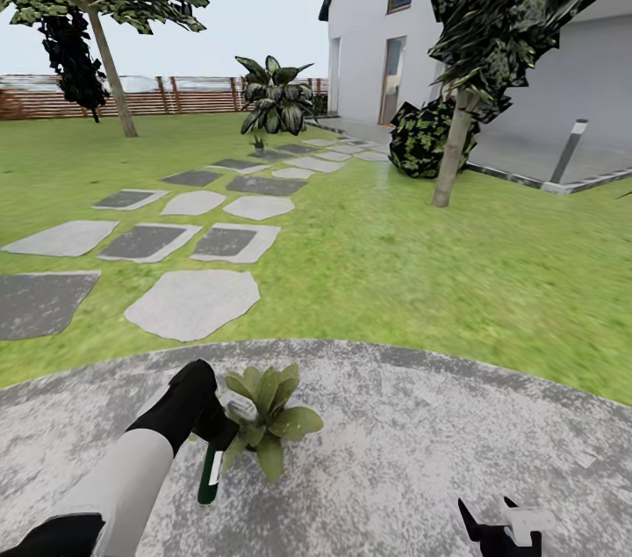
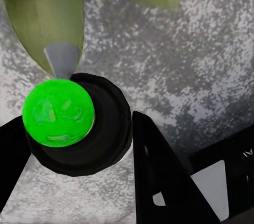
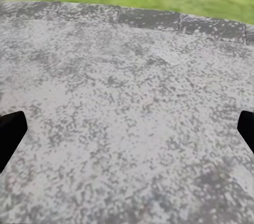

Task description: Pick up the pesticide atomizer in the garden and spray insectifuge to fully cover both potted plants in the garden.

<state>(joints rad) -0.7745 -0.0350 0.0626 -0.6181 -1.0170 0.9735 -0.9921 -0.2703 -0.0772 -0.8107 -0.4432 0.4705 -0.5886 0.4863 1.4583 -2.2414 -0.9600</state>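
On the round grey patio, a potted plant (image 1: 266,418) with pointed green leaves stands just in front of me. My left gripper (image 1: 213,427) is shut on the pesticide atomizer (image 1: 210,475), a slim dark green bottle with a white label strip that hangs downward beside the plant's left side. The left wrist view looks along the atomizer (image 2: 79,128) end-on: a round black body with a bright green tip, black fingers (image 2: 159,176) on both sides, and the plant's leaves (image 2: 47,17) close behind it. My right gripper (image 1: 502,525) is open low over bare paving. The other potted plant is far off by the stepping stones.
The patio (image 1: 421,452) borders a lawn (image 1: 395,259) crossed by grey stepping stones (image 1: 193,303). Farther off are two trees (image 1: 452,153), a dark bush (image 1: 421,140), a big palm (image 1: 276,96), a grey bollard lamp (image 1: 569,149), a white house and a brown fence (image 1: 193,94).
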